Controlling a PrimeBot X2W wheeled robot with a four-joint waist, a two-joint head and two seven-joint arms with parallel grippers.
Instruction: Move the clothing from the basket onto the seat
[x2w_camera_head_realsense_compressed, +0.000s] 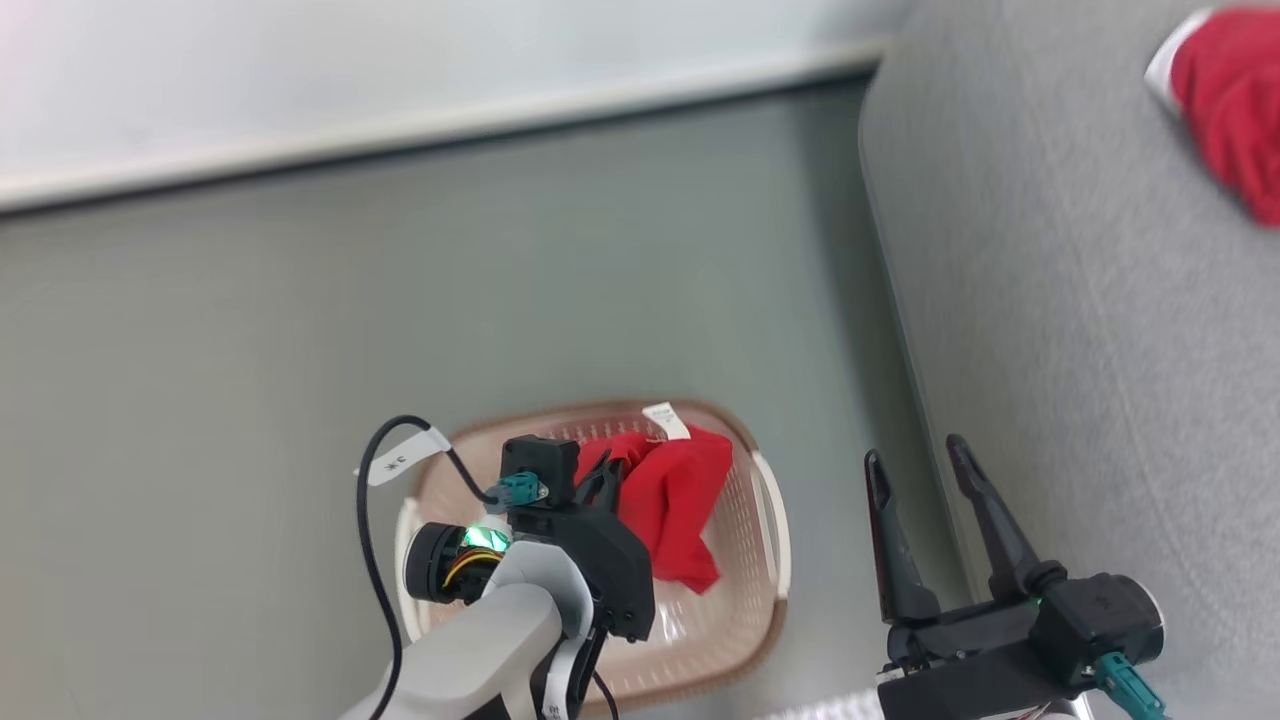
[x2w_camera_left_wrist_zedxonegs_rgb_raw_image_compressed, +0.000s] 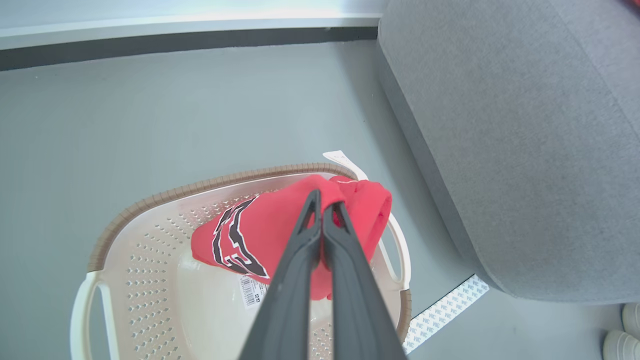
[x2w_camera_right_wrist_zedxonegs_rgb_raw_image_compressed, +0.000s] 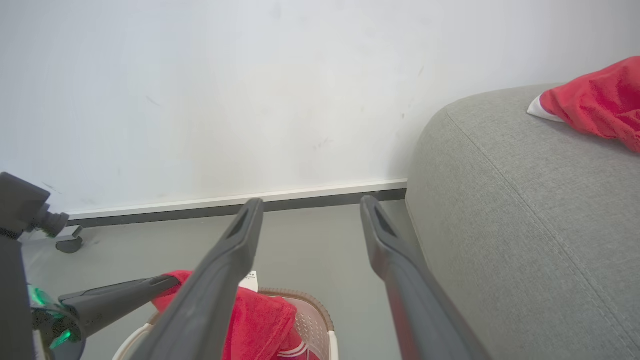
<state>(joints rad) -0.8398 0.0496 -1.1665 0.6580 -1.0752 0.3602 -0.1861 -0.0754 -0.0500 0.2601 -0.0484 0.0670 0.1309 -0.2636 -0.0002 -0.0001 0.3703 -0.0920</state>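
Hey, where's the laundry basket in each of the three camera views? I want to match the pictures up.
Head view: basket at lower centre.
Left wrist view: basket at lower left to centre, behind the left tool, shut on the clothing.
Right wrist view: basket at the bottom edge, left of centre, cut off by the frame.
Shared landmark: the grey seat, to the basket's right in all three.

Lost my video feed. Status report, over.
Left gripper shut on jersey over basket. Right gripper open, empty. Another red garment on seat. Nothing seen blocking.
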